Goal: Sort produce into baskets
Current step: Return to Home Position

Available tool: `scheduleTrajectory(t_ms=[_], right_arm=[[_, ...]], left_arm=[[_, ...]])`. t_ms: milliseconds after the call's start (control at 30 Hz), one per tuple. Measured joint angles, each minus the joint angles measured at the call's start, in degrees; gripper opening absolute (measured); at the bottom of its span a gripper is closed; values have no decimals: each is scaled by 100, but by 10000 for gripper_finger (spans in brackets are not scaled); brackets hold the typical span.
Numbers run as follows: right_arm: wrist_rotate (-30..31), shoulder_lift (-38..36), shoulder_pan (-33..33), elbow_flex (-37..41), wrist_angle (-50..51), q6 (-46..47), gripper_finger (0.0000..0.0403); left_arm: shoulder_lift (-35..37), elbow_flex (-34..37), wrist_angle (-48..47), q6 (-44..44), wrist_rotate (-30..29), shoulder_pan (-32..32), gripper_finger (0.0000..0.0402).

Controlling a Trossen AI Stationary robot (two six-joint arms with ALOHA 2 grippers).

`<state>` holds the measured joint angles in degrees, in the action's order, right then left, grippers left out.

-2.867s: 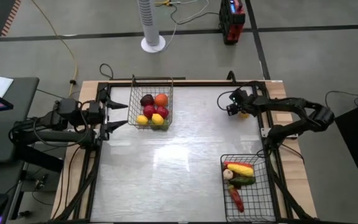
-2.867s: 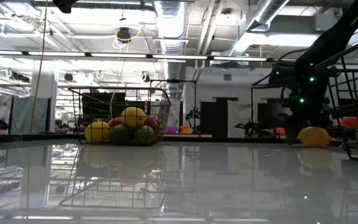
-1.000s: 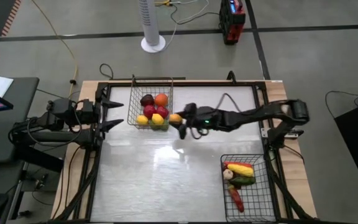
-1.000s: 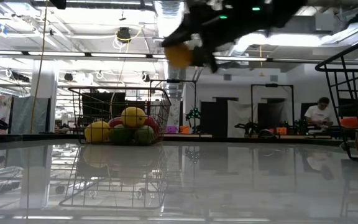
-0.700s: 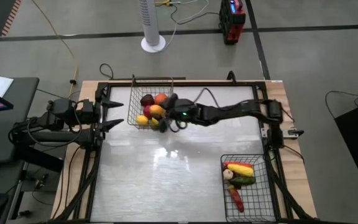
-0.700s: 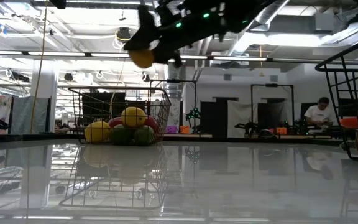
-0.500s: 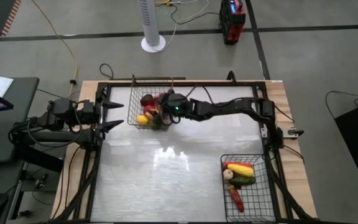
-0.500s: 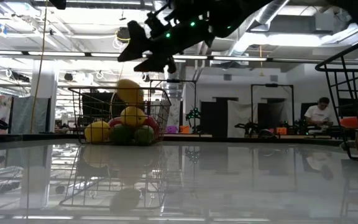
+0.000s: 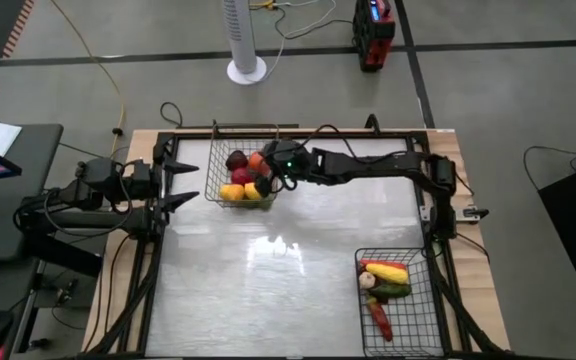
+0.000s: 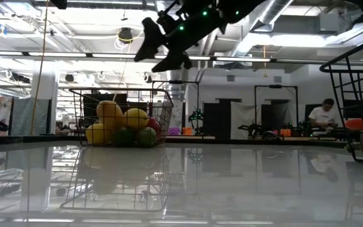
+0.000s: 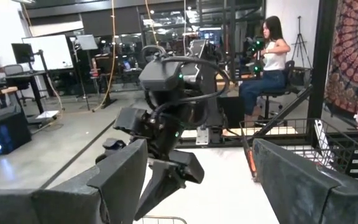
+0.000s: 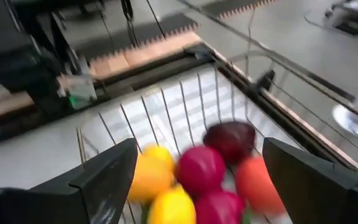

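The silvery basket (image 9: 241, 168) stands at the table's far left and holds several round produce pieces: yellow (image 12: 149, 173), red (image 12: 199, 169), maroon (image 12: 231, 140) and orange (image 12: 256, 182). In the low view a yellow fruit (image 10: 109, 112) lies on top of the pile's left side. My right gripper (image 9: 270, 176) hangs open and empty above this basket's right part (image 10: 164, 45). The black basket (image 9: 398, 300) at the near right holds long produce (image 9: 386, 272). My left gripper (image 9: 194, 184) waits open at the table's left edge.
The table's shiny middle between the two baskets lies bare (image 9: 288, 250). A black frame rail (image 9: 298, 132) runs along the far edge just behind the silvery basket. People sit in the room beyond the table (image 10: 324, 113).
My right gripper has carried a round yellow-orange fruit toward the table's left edge, over the silvery basket. It has opened and let the fruit go. The fruit has fallen onto the pile, and the gripper has then drifted toward the far edge, slightly up.
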<state>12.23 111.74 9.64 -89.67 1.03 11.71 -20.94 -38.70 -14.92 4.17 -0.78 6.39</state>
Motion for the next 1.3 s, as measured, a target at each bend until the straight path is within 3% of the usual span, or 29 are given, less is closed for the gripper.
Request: scheduleTrajectory(t_ms=[100, 233, 400, 600, 933, 1033, 1300], right_arm=[[317, -176, -135, 0, 612, -1, 371], [1326, -366, -499, 4, 1354, -18, 370], [2318, -762, -950, 560, 1123, -110, 369], [2359, -1822, -1033, 2259, 364, 534, 361], [2515, -3972, -1044, 5418, -2081, 1165, 344], [2635, -4569, -1079, 6089, -2724, 1185, 339], [2705, -5911, -1074, 7356, -3224, 1197, 337]], left_arm=[[32, -2, -3, -32, 0, 0, 279], [36, -7, -1, -38, 4, 0, 279], [34, -7, -12, -73, 5, 0, 279], [34, -6, -58, -124, 42, 0, 279], [33, -7, -67, -65, -178, 0, 279], [-2, -7, -41, -48, -293, 0, 279], [-54, -4, 8, 30, -304, 0, 279]])
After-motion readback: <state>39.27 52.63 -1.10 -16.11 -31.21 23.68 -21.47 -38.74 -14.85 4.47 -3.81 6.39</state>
